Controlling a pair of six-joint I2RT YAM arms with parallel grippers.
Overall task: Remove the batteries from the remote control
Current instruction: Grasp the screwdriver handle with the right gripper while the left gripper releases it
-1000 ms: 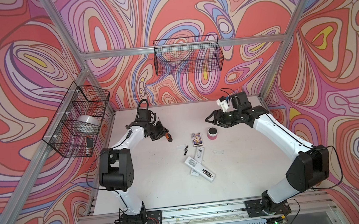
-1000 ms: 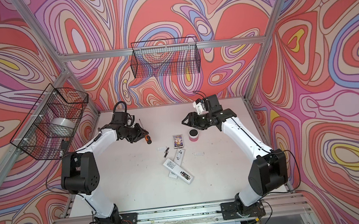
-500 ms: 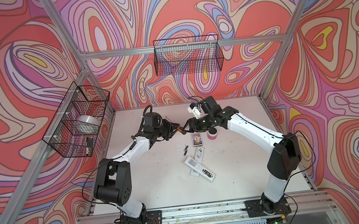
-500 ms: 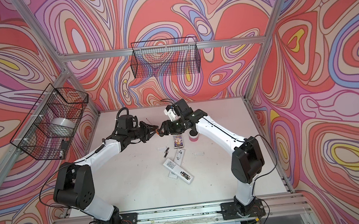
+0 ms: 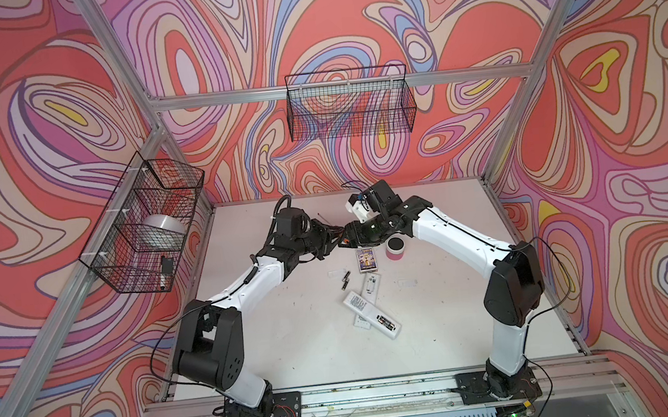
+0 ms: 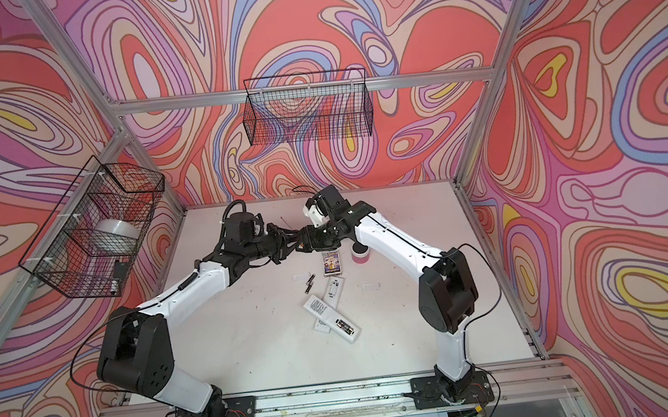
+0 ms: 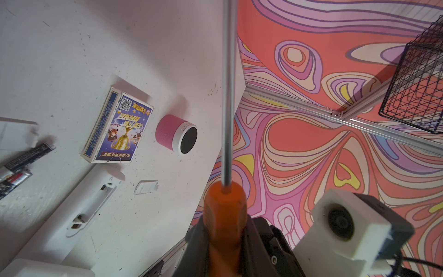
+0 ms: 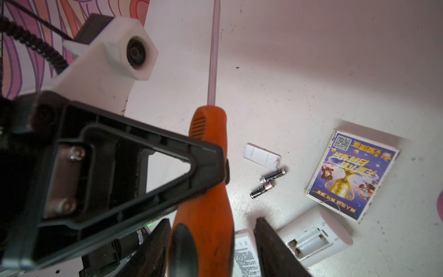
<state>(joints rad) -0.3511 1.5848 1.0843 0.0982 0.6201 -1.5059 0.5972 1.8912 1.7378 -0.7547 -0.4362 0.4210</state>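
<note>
1. The left gripper (image 7: 226,242) is clenched on the orange handle of the one screwdriver (image 8: 209,134), whose steel shaft runs towards the top of both wrist frames.
2. The right gripper (image 8: 208,244) has its jaws parted either side of the handle's butt end. A gap shows on one side, so it is not clamped. The two grippers meet tip to tip just below the centre of both top views.
3. There are four batteries. Two lie loose and close together on the desk (image 5: 295,347), at (image 8: 275,174) and (image 8: 261,189). They are right of centre in the right wrist frame and near the centre of both top views.
4. The other two batteries (image 5: 385,320) sit side by side in the open bay of the loaded remote control (image 5: 372,315), below centre in a top view.
5. The empty remote control (image 8: 314,237) lies just above the loaded one in the top views, with its bay bare. That makes two remotes. A white piece under the loaded one cannot be identified.
6. Two white battery covers lie apart on the desk, at (image 8: 261,156) and (image 7: 146,187).
7. One card box (image 5: 367,259) and one pink speaker (image 5: 395,248) stand side by side, just under the grippers in the frame.
</note>
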